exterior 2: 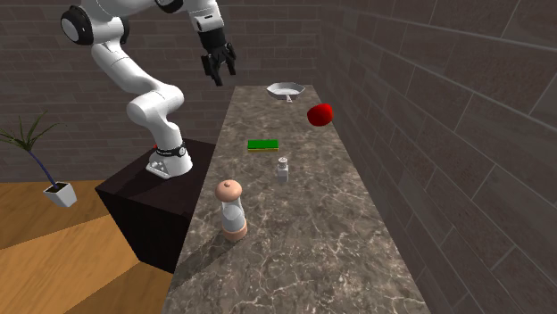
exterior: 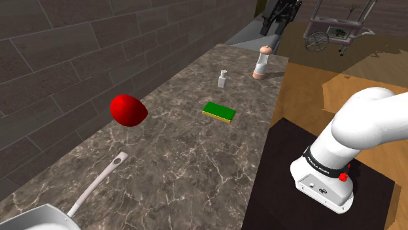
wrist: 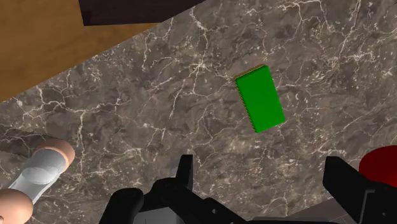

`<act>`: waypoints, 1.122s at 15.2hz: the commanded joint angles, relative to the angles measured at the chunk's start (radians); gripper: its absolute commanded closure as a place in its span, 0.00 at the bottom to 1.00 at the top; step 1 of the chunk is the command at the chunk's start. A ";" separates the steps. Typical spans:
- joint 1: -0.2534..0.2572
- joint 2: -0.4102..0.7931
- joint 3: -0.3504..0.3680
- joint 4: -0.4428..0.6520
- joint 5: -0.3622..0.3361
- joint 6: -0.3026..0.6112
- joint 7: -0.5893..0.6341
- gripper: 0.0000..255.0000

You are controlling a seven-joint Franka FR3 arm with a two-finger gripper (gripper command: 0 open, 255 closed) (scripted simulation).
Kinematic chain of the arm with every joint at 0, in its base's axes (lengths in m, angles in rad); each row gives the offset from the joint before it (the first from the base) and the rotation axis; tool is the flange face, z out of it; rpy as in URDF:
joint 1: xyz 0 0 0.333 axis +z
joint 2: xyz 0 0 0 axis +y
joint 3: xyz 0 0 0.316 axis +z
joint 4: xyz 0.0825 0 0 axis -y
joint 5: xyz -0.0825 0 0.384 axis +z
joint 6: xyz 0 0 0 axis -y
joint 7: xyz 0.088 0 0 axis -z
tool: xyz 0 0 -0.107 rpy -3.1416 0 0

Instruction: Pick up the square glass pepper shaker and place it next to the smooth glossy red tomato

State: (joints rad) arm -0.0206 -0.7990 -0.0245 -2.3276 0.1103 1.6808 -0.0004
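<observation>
two black fingers point(wrist: 184, 173) stand wide apart on the gripper point(wrist: 264, 177), with bare marble showing between them; they clasp nothing and touch nothing. in the second exterior view the gripper point(exterior 2: 221, 71) hangs high above the counter's point(exterior 2: 295, 236) middle, well clear of everything on it, over the edge nearest the dark stand point(exterior 2: 134, 205). the pepper shaker point(exterior: 222, 79), a small pale square-sided thing with a lighter cap, stands upright on the counter point(exterior: 176, 157), between the green sponge point(exterior: 219, 112) and the tall pepper mill point(exterior: 263, 63), apart from both. from the second exterior view the shaker point(exterior 2: 283, 169) sits just past the mill point(exterior 2: 232, 210) and before the sponge point(exterior 2: 262, 144). the red tomato point(exterior: 127, 110) lies close to the brick wall point(exterior: 59, 59), well apart from the shaker, with the sponge lying roughly between them; it shows as tomato point(exterior 2: 320, 114) on the wall side and peeks in beside the right-hand finger in the wrist view point(wrist: 382, 162). the sponge point(wrist: 259, 99) lies flat ahead of the fingers, and the mill point(wrist: 38, 178) stands off to the other side. a white pan point(exterior 2: 286, 88) rests at the counter's far end, beyond the tomato.
</observation>
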 commanded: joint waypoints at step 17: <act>0.037 0.393 -0.151 -0.147 0.061 0.574 -0.280 0.00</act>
State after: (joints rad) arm 0.0097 -0.4518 -0.1642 -2.4888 0.1594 2.2192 -0.2576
